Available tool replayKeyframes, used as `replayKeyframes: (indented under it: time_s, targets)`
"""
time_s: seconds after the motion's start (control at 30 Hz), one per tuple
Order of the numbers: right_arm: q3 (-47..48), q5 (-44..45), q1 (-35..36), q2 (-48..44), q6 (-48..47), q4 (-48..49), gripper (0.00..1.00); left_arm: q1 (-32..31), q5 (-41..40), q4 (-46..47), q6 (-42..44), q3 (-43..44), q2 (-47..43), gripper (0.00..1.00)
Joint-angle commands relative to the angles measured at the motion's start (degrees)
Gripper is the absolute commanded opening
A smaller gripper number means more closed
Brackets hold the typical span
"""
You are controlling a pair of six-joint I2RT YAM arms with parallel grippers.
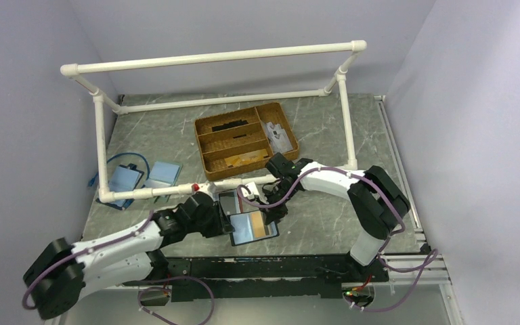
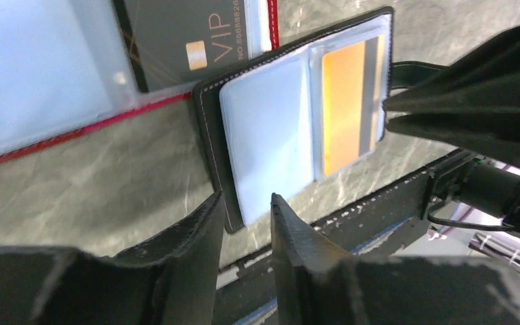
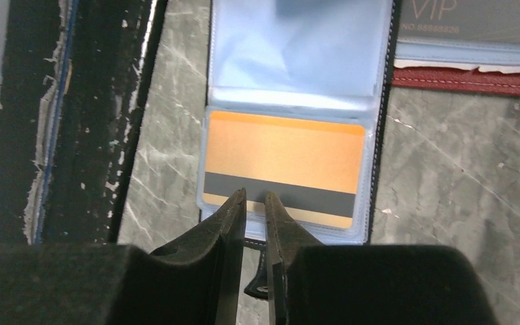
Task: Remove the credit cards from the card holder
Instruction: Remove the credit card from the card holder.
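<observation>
Left pincer narrowly parted, tips at the near corner of the black-edged card holder, which lies open and flat on the surface just ahead. Right pincer pinched to a slit, tips over the dark stripe of the orange card, sleeved in the holder half beneath it. Grip? Can't tell.

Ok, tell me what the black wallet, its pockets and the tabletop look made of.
Wallet: black leather or imitation, matte, pale stitching along the edge.
Pockets: clear soft plastic, glossy, card showing through.
Tabletop: grey stone-look, white veins; possibly printed laminate.
</observation>
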Motion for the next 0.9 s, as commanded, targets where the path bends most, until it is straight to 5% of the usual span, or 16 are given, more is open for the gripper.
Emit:
replayKeyframes:
  time_s: [0.0,0.23,0.4,0.53,0.87]
  targets:
    - [1.63,3.27,0.98,-0.42,-0.08,1.63,0.18,-0.13,-5.55,-13.29,-0.07,3.80,-10.69,0.40]
    - [4.78,-1.91,0.25,0.47,-0.14,-2.67,0.15,-0.10,2.07,9.62,0.28,-4.19,-21.51,0.60]
    - [5.52,-7.33,-2.68,0.02,0.38,-4.59,0.14,-0.09,3.55,24.03,-1.96,-7.90,-13.08,0.56]
    - [5.52,-6.57,-2.88,0.59,-4.22,-7.52,0.13,0.00,4.78,34.10,-2.30,-7.89,-4.74,0.44]
    - [4.77,-2.31,-2.80,2.18,-6.38,-7.37,0.04,0.07,7.07,43.84,-4.43,-6.22,11.80,0.33]
